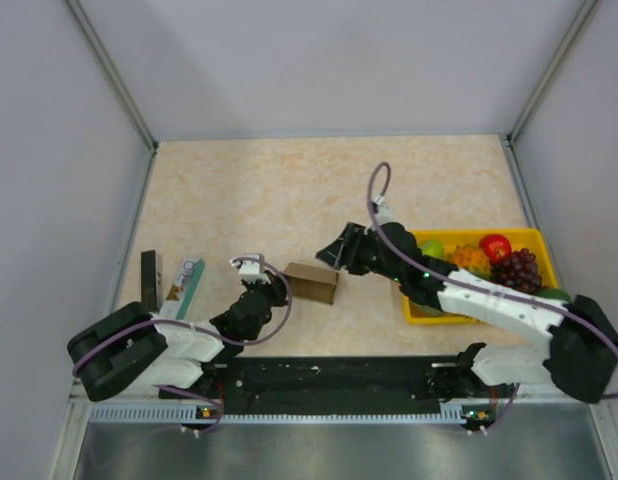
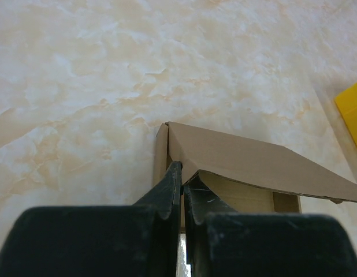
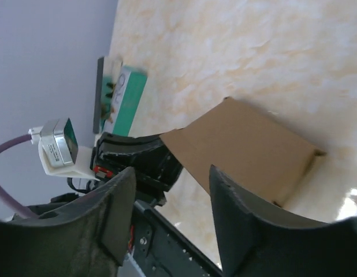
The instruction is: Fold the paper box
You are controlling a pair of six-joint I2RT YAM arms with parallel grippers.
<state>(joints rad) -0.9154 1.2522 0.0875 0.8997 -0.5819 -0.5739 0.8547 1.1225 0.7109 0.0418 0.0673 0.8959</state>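
The plain brown cardboard paper box (image 1: 312,283) sits on the table a little left of centre, toward the near edge, between your two grippers. It is a small carton with its lid flap slanting over the open body. The left wrist view shows the inside under that flap.

Your left gripper (image 1: 276,288) is at the box's left end. Its fingers (image 2: 168,188) are pinched together with barely a slit between them, and the thin end wall appears to be caught there (the contact itself is hidden behind the fingers). That arm lies low, reaching right from its base at the near left.

Your right gripper (image 1: 329,256) hovers just beyond the box's far right corner, jaws about half open and holding nothing. Its arm stretches left and away from the near right, passing over part of the yellow plastic tray (image 1: 534,236) of fruit at the right.

Near the left edge lie a teal-and-white packet (image 1: 189,282) and a dark flat slab (image 1: 149,278) beside it. The table (image 1: 289,190) is beige and marble-patterned, walled by plain grey panels (image 1: 49,150), with a black rail (image 1: 329,375) along the near edge.
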